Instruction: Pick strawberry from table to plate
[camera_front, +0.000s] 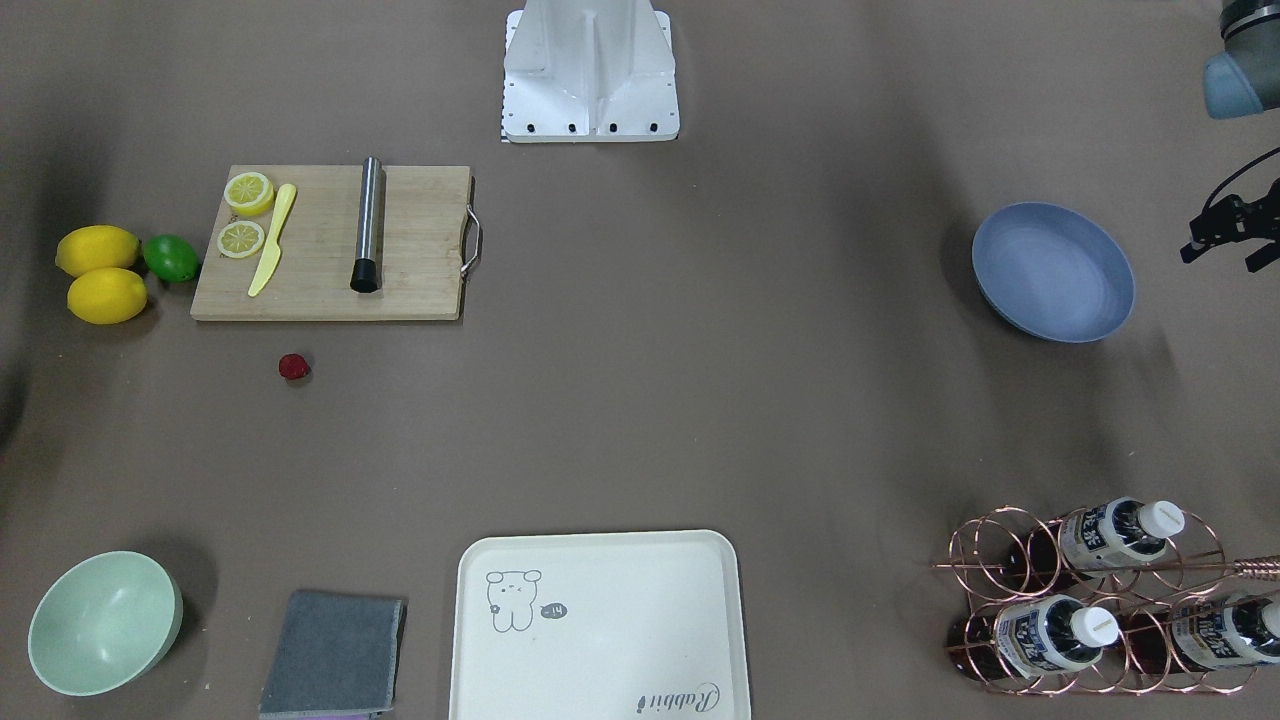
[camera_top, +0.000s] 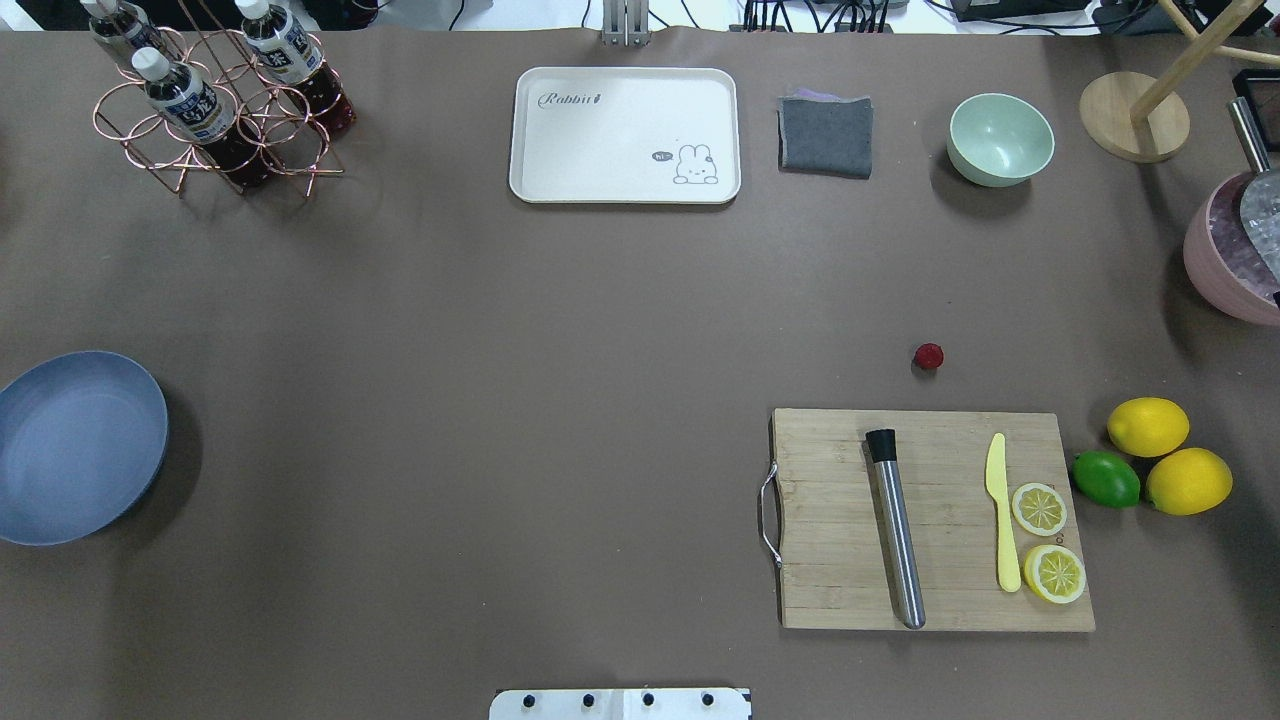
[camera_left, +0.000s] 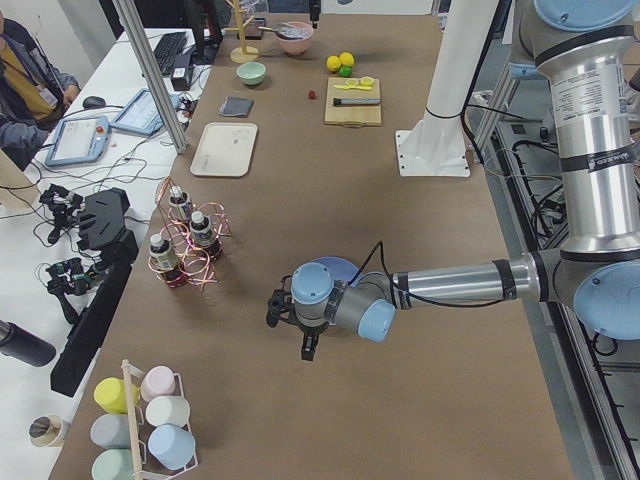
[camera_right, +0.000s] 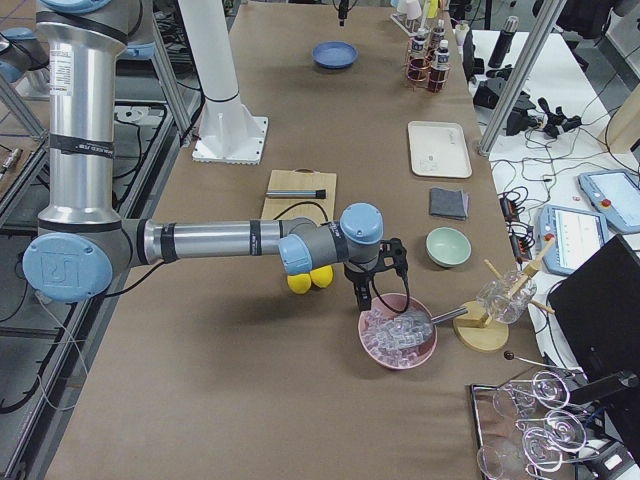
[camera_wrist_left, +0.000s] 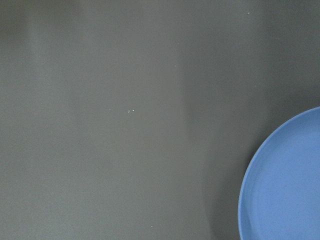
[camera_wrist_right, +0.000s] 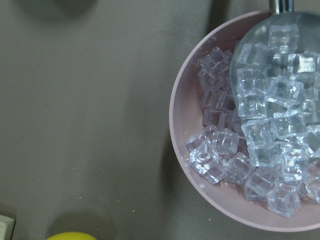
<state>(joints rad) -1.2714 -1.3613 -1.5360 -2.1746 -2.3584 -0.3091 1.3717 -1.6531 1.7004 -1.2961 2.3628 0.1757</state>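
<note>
The strawberry (camera_front: 293, 367) (camera_top: 928, 356) (camera_left: 312, 95), tiny and dark red, lies alone on the brown table (camera_top: 520, 400) just beyond the cutting board. The light-blue plate (camera_front: 1053, 272) (camera_top: 75, 445) (camera_right: 334, 54) (camera_wrist_left: 285, 185) sits empty at the table's far left end. My left gripper (camera_front: 1220, 262) (camera_left: 288, 332) hovers beside the plate, its two black fingers apart with nothing between them. My right gripper (camera_right: 375, 285) hangs over the rim of a pink ice bowl, far from the strawberry; it is open.
A wooden cutting board (camera_top: 930, 520) carries a steel muddler, a yellow knife and two lemon halves. Two lemons (camera_top: 1165, 455) and a lime (camera_top: 1106, 479) lie beside it. Along the far edge are a cream tray (camera_top: 625, 135), grey cloth (camera_top: 825, 135), green bowl (camera_top: 1000, 139) and bottle rack (camera_top: 215, 105). The pink ice bowl (camera_wrist_right: 240, 130) stands at the right.
</note>
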